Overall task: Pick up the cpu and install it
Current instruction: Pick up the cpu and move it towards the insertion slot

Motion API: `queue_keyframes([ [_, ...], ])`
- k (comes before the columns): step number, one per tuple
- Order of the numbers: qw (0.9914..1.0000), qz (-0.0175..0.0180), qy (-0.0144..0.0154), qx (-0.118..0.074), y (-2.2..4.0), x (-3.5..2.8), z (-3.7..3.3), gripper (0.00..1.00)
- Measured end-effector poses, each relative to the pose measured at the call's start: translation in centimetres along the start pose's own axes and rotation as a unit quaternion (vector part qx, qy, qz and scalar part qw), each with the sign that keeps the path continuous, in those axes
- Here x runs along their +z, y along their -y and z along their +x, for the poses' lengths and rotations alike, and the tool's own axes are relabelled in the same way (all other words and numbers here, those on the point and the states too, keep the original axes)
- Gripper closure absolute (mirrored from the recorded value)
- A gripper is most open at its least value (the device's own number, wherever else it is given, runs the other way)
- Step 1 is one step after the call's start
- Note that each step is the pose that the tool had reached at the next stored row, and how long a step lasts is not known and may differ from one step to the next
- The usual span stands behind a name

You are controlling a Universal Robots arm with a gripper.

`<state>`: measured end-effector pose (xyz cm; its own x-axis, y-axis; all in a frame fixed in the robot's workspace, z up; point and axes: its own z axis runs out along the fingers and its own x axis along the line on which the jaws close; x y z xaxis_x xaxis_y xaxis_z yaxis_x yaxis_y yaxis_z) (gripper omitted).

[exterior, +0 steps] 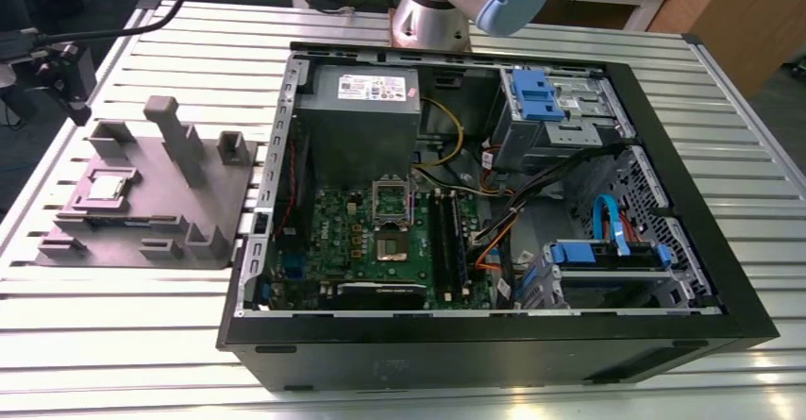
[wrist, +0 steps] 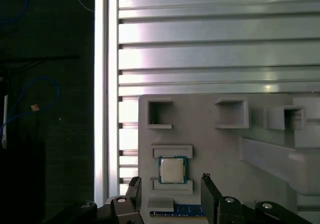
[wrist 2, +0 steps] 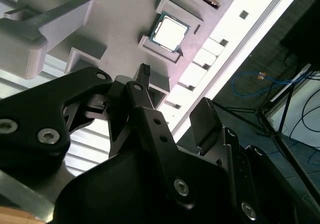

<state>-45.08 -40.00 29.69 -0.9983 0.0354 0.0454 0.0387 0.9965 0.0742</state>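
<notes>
1. The cpu (wrist: 172, 170) lies flat in its recess on the grey holder block (wrist: 220, 149), on the bench (exterior: 151, 344) at the exterior view's left, well apart from the computer case (exterior: 504, 354)
2. The pincer (wrist: 170, 183) hovers well above it, fingers spread, holding nothing
3. Judged from this, nothing is done yet: pickup and seating on the motherboard (exterior: 340, 226) both remain

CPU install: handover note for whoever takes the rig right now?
The gripper is open and empty, poised over the cpu without touching it.
The cpu lies flat in its recess on the grey holder block, at the exterior view's left of the open computer case.
Done: nothing yet, cpu not picked up.
Left: the pick-up and the install on the motherboard.
</notes>
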Motion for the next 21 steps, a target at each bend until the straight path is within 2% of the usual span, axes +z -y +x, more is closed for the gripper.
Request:
queue_keyframes([
  [8,1.0,0.0,-0.0001,-0.001,0.01,0.18,-0.01,0.41],
  [10,1.0,0.0,-0.0001,-0.001,0.04,0.5,-0.02,0.41],
  [21,1.0,0.0001,-0.0001,-0.001,0.26,0.7,-0.04,0.41],
])
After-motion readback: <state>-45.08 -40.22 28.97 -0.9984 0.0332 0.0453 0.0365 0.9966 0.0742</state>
